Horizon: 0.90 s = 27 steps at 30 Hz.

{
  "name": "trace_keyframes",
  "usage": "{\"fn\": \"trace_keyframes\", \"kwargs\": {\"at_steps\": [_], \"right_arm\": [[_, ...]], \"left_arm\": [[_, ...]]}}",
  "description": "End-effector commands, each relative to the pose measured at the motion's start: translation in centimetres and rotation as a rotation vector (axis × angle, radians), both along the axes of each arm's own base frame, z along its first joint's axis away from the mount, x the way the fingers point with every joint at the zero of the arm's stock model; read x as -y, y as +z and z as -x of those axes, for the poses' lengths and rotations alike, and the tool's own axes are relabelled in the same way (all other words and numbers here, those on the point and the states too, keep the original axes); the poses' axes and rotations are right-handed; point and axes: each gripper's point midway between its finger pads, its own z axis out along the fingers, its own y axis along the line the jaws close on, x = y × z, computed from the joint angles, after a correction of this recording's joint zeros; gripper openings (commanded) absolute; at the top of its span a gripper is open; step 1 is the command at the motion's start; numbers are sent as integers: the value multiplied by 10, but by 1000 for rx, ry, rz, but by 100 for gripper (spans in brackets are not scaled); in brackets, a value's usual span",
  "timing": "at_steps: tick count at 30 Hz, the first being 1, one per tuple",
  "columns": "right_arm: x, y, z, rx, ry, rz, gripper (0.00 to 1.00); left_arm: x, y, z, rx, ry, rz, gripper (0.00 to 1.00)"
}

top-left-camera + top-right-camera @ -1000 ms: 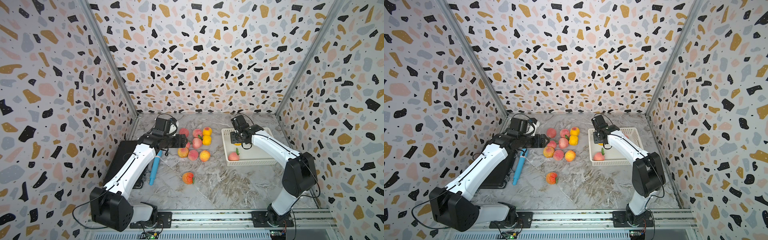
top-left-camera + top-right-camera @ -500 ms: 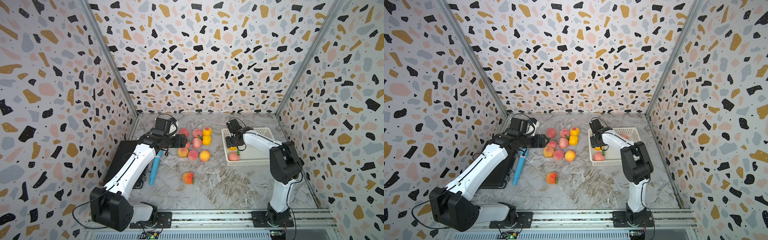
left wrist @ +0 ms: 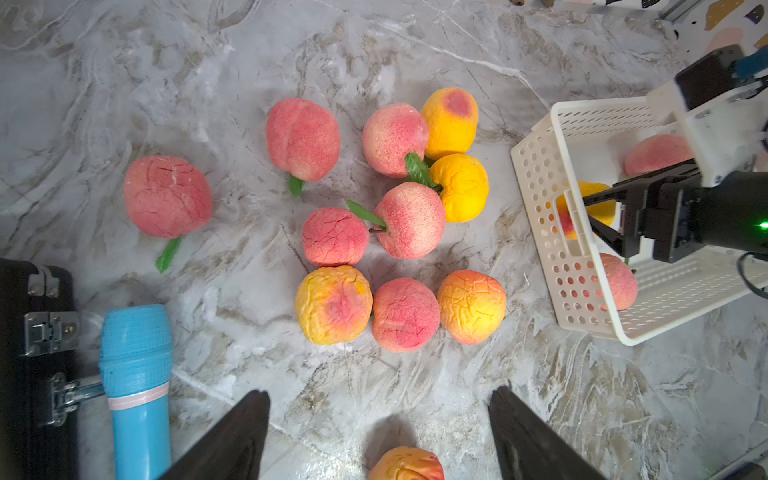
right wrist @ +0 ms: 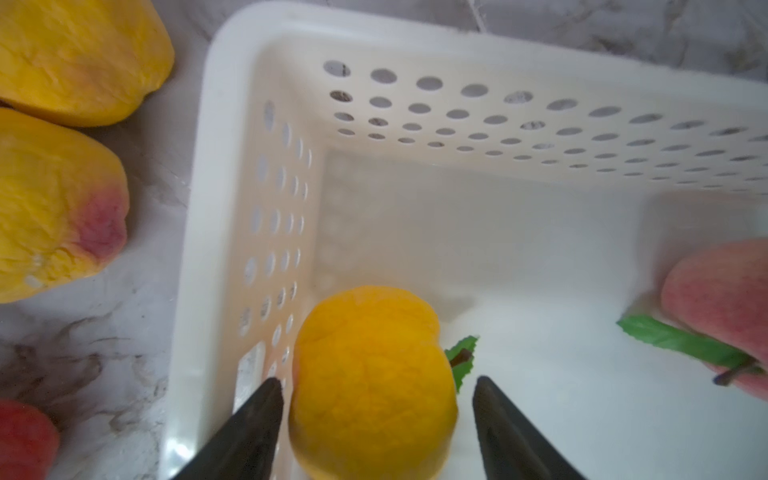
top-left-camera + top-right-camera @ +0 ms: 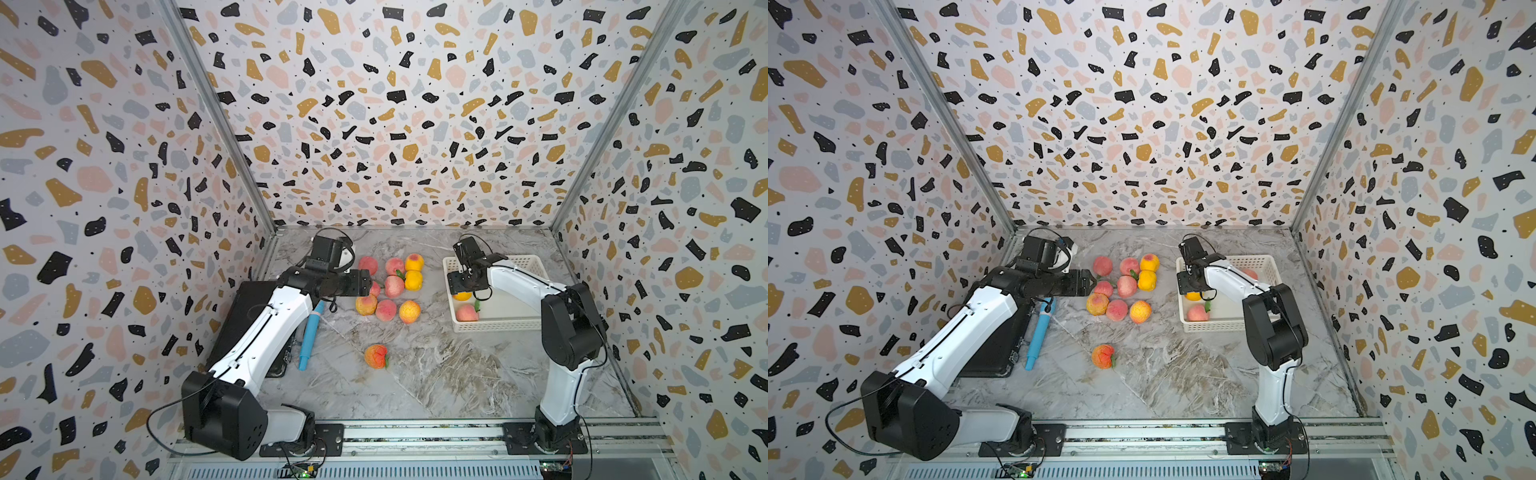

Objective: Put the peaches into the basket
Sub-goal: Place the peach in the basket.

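My right fingers stand released either side of a yellow peach in the basket; my left fingers gape empty, clustered peaches ahead of them.

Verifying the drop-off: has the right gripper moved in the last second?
Yes. In a top view the right gripper has shifted toward the wall of the white basket nearest the loose peaches.

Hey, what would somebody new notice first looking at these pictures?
Probably the bright cluster of peaches mid-table, by the open left pincer. Next, the white basket to their right, where the right pincer stands open around a yellow peach. A blue tube lies beside the black case.
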Motion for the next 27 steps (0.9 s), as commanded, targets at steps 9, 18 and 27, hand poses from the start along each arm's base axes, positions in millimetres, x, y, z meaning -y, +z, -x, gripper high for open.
{"fn": "trace_keyframes", "kwargs": {"at_steps": [9,18,27], "right_arm": [[13,96,30,298,30,-146,80],[12,111,79,521,115,-358,72],[13,111,90,591,100,-441,68]], "left_arm": [[-19,-7,-17,-1,58,-72,86],[-53,-48,-58,-107,222,-154,83],[-80,-84,-124,-130,339,-223,87]]}}
